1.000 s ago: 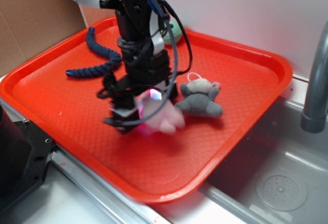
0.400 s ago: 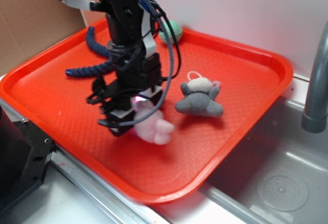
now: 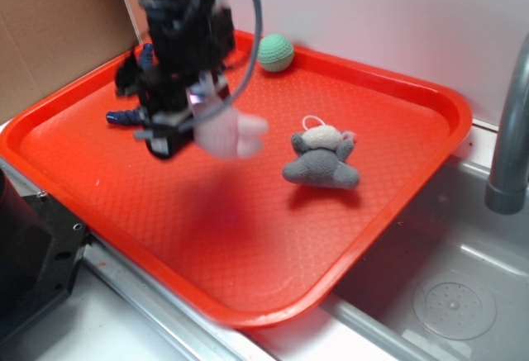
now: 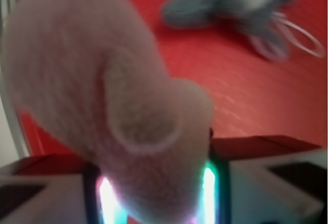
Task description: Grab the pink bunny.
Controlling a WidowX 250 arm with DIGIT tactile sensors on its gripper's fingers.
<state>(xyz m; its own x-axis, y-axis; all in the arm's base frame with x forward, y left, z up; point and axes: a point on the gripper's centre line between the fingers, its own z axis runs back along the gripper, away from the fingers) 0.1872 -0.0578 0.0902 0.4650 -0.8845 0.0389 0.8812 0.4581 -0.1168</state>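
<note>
I see my gripper (image 3: 186, 125) has climbed well clear of the red tray (image 3: 248, 254) since a second ago, when it sat low over the pebbled surface. Its jaws are clamped on the pink bunny (image 3: 231, 134), which now hangs in the air above its own shadow, so I judge the grab made. The wrist view fills with the bunny's pale, fuzzy, rounded plush, squeezed between the pads. Behind the arm lies a dark blue twisted rope (image 3: 124, 116); further right a green knitted ball (image 3: 275, 52), then the grey-and-white plush animal (image 3: 321, 161), soft and floppy, untouched.
</note>
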